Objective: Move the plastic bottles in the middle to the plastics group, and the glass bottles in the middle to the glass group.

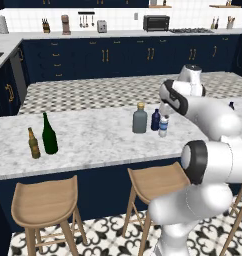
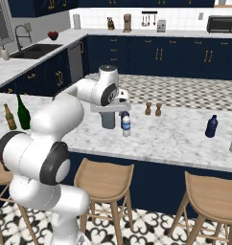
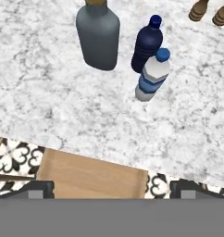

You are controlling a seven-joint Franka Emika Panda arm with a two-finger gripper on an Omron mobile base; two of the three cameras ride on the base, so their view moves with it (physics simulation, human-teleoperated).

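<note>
Worktop (image 1: 93,140), marble. Middle cluster, 3 bottles standing close together: 1 grey glass bottle (image 3: 98,37) with tan stopper, 1 navy plastic bottle (image 3: 146,44), 1 clear plastic bottle (image 3: 152,76) with blue cap just beside the navy one. Glass group at left end: 1 green wine bottle (image 1: 49,134), 1 brown beer bottle (image 1: 33,144). Plastics group at right: 1 dark blue bottle (image 2: 211,126), 1 clear plastic bottle with blue label. Gripper (image 2: 110,109) above the middle cluster, jaws spread wide, holding nothing. 3 stools (image 1: 43,200) below.

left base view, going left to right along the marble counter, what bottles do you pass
brown beer bottle → dark green wine bottle → wide grey bottle with tan stopper → dark navy plastic bottle → clear plastic bottle with blue cap
</note>
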